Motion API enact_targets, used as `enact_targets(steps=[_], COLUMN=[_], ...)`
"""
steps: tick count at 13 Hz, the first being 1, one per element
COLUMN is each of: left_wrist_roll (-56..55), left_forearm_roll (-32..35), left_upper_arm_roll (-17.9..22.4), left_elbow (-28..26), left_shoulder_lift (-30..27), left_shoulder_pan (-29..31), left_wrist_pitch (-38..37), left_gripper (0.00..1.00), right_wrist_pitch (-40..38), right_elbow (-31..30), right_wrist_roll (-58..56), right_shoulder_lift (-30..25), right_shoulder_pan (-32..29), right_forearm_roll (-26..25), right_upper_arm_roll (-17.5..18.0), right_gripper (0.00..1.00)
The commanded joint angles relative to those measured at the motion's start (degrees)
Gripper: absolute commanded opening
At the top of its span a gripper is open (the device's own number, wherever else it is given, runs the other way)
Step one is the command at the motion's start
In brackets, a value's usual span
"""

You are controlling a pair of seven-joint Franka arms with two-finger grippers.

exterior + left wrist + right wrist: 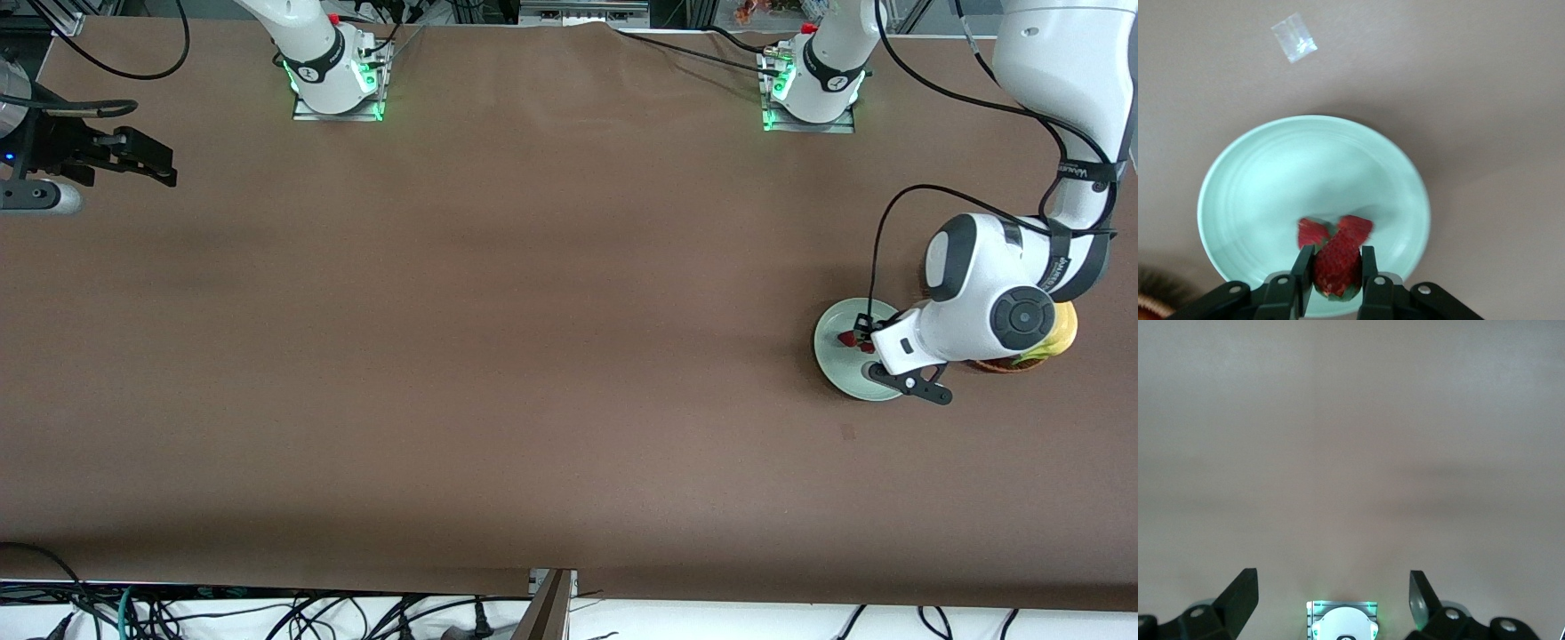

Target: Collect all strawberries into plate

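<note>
Left wrist view: left gripper clamped on a strawberry, held over the plate; two more strawberries already lying in plate, touching or nearly so, contact not certain from this angle. Plate at the left arm's end of the table, just beside a basket. Right gripper spread wide, nothing held, waiting at the right arm's end. Fruit judged light, soft, easily bruised; best gripped gently across the mid-body, not the leafy cap.
</note>
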Motion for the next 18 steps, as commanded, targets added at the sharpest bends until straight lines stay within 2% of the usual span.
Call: enact_targets(steps=[1, 4, 7, 9, 12, 15, 16, 17, 18], left_wrist_roll=[2.5, 1.9, 1.5, 1.1, -5.3, -6.0, -6.1, -6.9, -9.2], left_forearm_roll=[1.2, 1.1, 0.8, 0.7, 0.4, 0.2, -0.4, -2.8, -4.5], left_upper_arm_roll=[-1.0, -1.2, -2.2, -3.3, -3.9, -4.1, -3.6, -2.6, 0.1], left_elbow=[0.4, 0.8, 2.6, 7.6, 17.4, 27.5, 29.4, 28.0, 24.3], left_shoulder_lift=[1.2, -0.2, -6.8, -10.2, -11.9, -12.8, -13.7, -16.6, -20.0], left_shoulder_pan=[1.3, 1.3, 0.5, 0.5, 0.5, 0.4, 0.2, -1.2, -3.0], left_wrist_pitch=[1.2, 0.7, -3.4, -11.6, -22.8, -34.8, -37.4, -37.7, -37.3], left_gripper=[1.00, 1.00, 1.00, 1.00, 1.00, 1.00, 1.00, 1.00, 1.00], right_wrist_pitch=[-0.1, -0.1, -0.1, -0.1, 0.0, 0.0, 0.0, 0.0, 0.0], right_elbow=[0.1, 0.1, 0.1, 0.1, 0.1, 0.1, 0.1, 0.1, 0.1], right_wrist_roll=[-0.9, -0.8, -0.7, -0.7, -0.8, -0.7, -0.6, -0.5, -0.4], right_shoulder_lift=[-0.5, -0.5, -0.4, -0.4, -0.4, -0.4, -0.4, -0.4, -0.4], right_shoulder_pan=[-0.4, -0.4, -0.4, -0.4, -0.3, -0.3, -0.3, -0.2, -0.2], right_forearm_roll=[0.2, 0.3, 0.3, 0.2, 0.2, 0.2, 0.2, 0.2, 0.2], right_upper_arm_roll=[0.4, 0.5, 0.6, 0.6, 0.6, 0.6, 0.6, 0.7, 0.7], right_gripper=[1.00, 1.00, 1.00, 1.00, 1.00, 1.00, 1.00, 1.00, 1.00])
